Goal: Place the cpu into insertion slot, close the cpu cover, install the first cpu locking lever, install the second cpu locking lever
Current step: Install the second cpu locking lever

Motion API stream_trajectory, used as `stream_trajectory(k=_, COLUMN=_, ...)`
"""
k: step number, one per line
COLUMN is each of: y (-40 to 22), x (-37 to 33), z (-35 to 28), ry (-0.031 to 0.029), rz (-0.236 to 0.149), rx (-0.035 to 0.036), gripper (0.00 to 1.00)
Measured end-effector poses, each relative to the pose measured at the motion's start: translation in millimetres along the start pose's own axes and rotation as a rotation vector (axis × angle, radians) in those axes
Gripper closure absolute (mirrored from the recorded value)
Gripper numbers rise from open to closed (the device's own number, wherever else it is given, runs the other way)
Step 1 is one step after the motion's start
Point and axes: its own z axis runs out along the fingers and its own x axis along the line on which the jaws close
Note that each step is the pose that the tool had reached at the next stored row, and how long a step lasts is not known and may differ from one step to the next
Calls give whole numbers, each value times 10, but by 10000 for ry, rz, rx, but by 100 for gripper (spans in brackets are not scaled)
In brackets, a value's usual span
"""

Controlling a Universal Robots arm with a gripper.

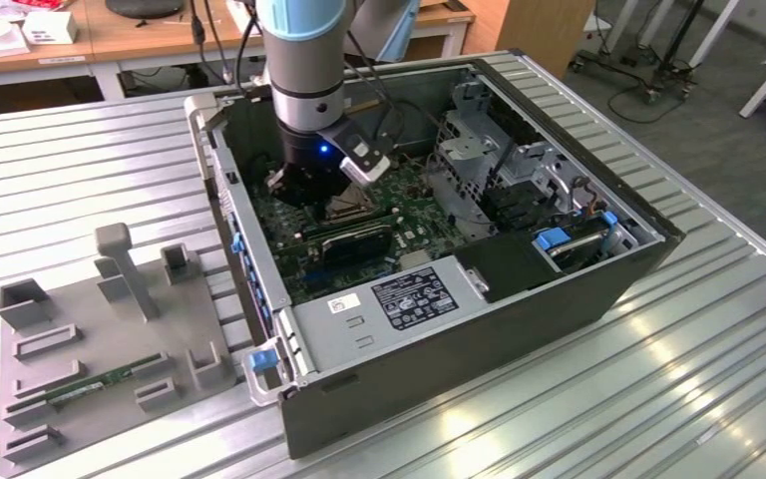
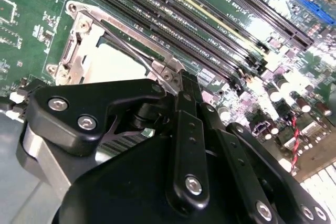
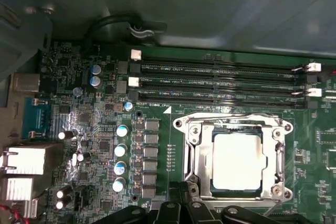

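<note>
The cpu (image 3: 236, 160) sits in the slot (image 3: 195, 161), cover (image 3: 276, 157) down; the pincer (image 3: 185, 209) hovers beside it, shut and empty.

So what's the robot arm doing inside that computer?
The arm's black claw hangs low over the green motherboard in the open black computer case. The small square silvery cpu already sits in its socket, and the thin silvery metal frame cover lies down around it. The claw is right at the socket's edge.

The exterior view looks down from high up at the open computer case (image 1: 463, 259). Both wrist views sit close above its green board (image 3: 105, 145), sharing the chip socket (image 3: 236, 156).
</note>
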Motion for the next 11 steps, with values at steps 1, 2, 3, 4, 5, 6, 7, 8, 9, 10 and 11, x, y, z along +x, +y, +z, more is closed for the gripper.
stream_trajectory(k=1, y=3, x=-3, z=-31, ry=1, rz=0, rx=0, gripper=89)
stream_trajectory(k=2, y=5, x=-6, z=-65, ry=1, rz=2, rx=0, gripper=89)
stream_trajectory(k=3, y=7, x=-10, z=-103, ry=0, rz=3, rx=-1, gripper=89)
stream_trajectory(k=4, y=9, x=-13, z=-140, ry=1, rz=4, rx=0, gripper=89)
stream_trajectory(k=5, y=12, x=-16, z=-174, ry=2, rz=6, rx=1, gripper=89)
stream_trajectory(k=6, y=14, x=-19, z=-206, ry=1, rz=7, rx=0, gripper=89)
stream_trajectory(k=7, y=15, x=-22, z=-237, ry=2, rz=8, rx=1, gripper=89)
stream_trajectory(k=8, y=17, x=-25, z=-268, ry=1, rz=9, rx=0, gripper=89)
stream_trajectory(k=9, y=19, x=-27, z=-296, ry=0, rz=10, rx=-1, gripper=89)
stream_trajectory(k=10, y=21, x=-29, z=-326, ry=2, rz=11, rx=1, gripper=89)
stream_trajectory(k=11, y=23, x=-32, z=-356, ry=1, rz=12, rx=1, gripper=89)
